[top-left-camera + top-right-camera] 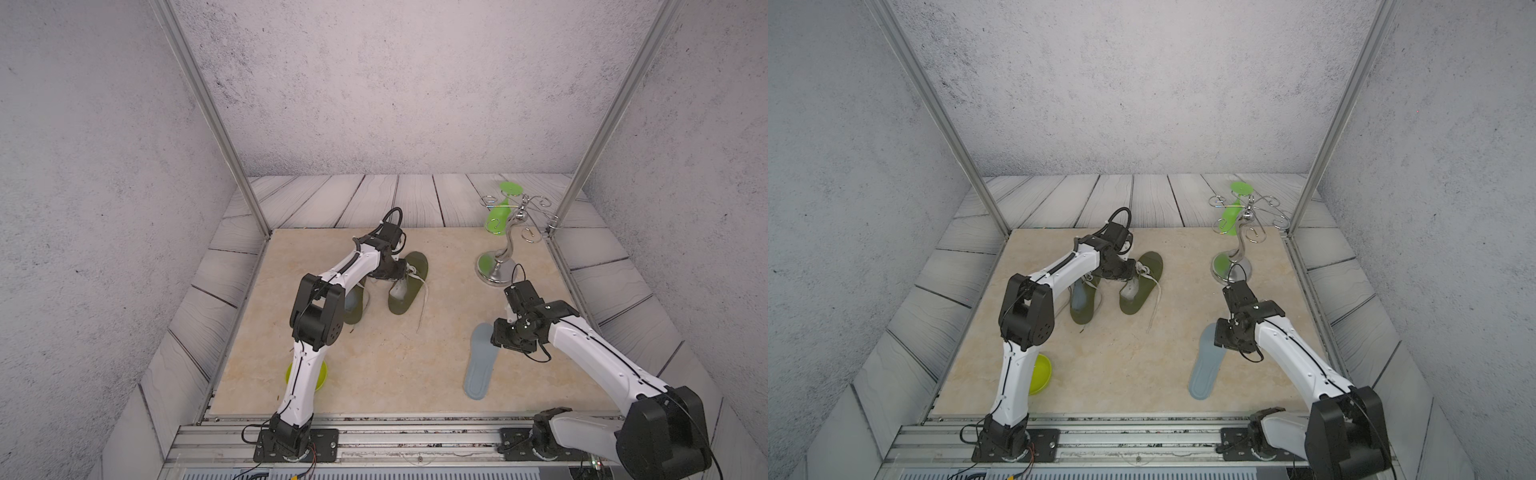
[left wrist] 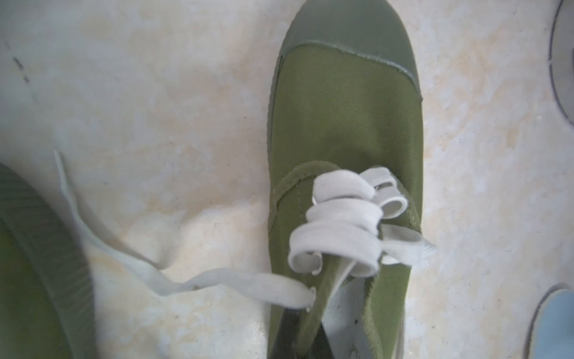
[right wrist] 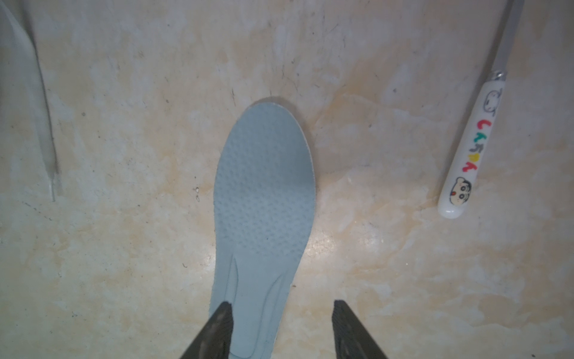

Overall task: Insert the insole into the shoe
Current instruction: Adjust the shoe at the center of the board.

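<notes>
Left claw [image 1: 399,272] pinched on shoe [image 2: 344,108] tongue, right claw [image 3: 281,306] parted over insole [image 3: 264,202], cartoon-handled utensil [image 3: 462,161] beside, laces [image 2: 341,217] loose

lime bowl [image 1: 1043,371], chrome rack [image 1: 500,275], cartoon-handled utensil [image 3: 466,155].

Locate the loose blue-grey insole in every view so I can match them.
Both top views: the insole lies flat, right of centre, toward the near edge.
Left wrist: only a blue-grey sliver at that picture's lower right corner, probably its tip.
Right wrist: the insole sits centre, between the open fingers of the right gripper.
Shared landmark: the beige marbled tabletop under it.
</notes>
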